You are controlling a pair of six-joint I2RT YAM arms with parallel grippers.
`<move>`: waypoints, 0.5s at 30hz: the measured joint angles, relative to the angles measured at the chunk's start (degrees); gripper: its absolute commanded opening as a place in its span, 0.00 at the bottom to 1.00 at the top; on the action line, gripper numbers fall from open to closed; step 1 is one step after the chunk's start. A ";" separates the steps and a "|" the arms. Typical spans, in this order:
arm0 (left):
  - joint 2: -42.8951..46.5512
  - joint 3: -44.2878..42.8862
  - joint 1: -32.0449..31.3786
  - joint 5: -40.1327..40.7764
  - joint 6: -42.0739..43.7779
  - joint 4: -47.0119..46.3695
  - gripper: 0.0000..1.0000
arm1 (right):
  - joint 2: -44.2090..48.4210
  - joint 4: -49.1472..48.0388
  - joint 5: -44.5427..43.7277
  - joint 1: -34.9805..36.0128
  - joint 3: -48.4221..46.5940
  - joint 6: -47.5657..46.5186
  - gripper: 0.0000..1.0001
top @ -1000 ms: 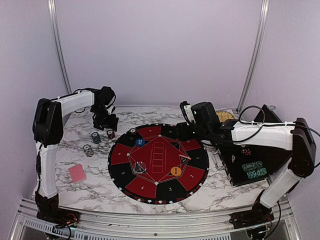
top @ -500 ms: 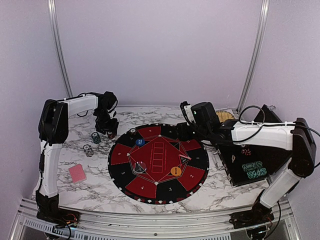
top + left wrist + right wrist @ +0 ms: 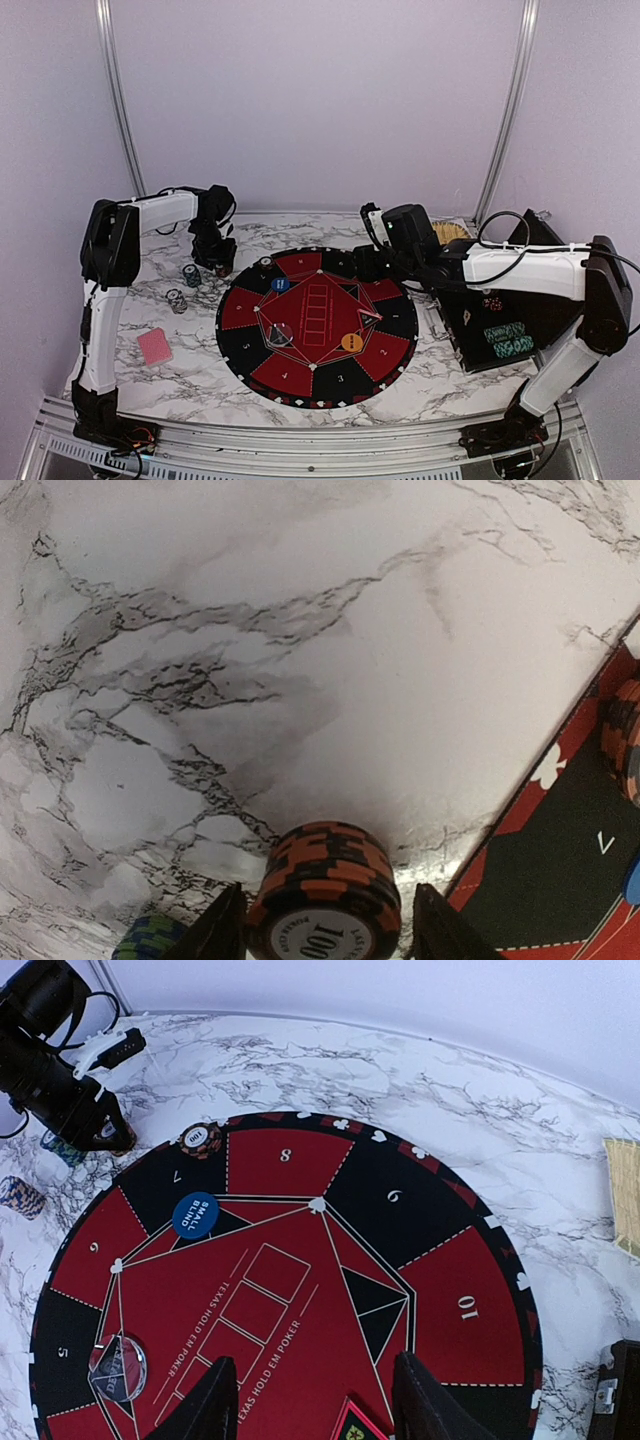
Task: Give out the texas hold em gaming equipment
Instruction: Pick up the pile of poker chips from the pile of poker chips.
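My left gripper (image 3: 328, 905) sits low over the desk (image 3: 300, 630) with its jaws either side of a red-and-black chip stack (image 3: 325, 865), close on both flanks. Whether they actually bite I cannot tell. The stack stands just off the edge of the mat (image 3: 560, 870), with a blue-green stack (image 3: 148, 942) beside it. I judge these chips hard, dense and slick-edged, and loose on one another. A squeeze should therefore go level across the middle of the stack, or the lower ones may slide out. My right gripper (image 3: 315, 1405) hangs open and empty above the mat.
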State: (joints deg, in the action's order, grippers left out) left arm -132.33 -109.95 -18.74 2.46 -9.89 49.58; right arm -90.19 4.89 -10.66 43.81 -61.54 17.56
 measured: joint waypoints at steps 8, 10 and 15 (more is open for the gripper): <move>-0.55 -0.24 0.00 0.02 -0.04 0.00 0.50 | 0.02 0.02 -0.15 0.00 0.00 0.02 0.51; -0.55 -0.46 0.00 0.04 0.00 0.02 0.49 | 0.02 0.02 -0.17 0.00 0.00 0.02 0.51; -0.63 -0.68 0.00 0.07 0.04 -0.02 0.45 | 0.11 0.02 -0.22 0.00 0.00 0.02 0.51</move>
State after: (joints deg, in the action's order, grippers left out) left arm -132.97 -110.63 -18.74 2.52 -9.85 49.56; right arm -90.08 4.91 -10.87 43.81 -61.54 17.58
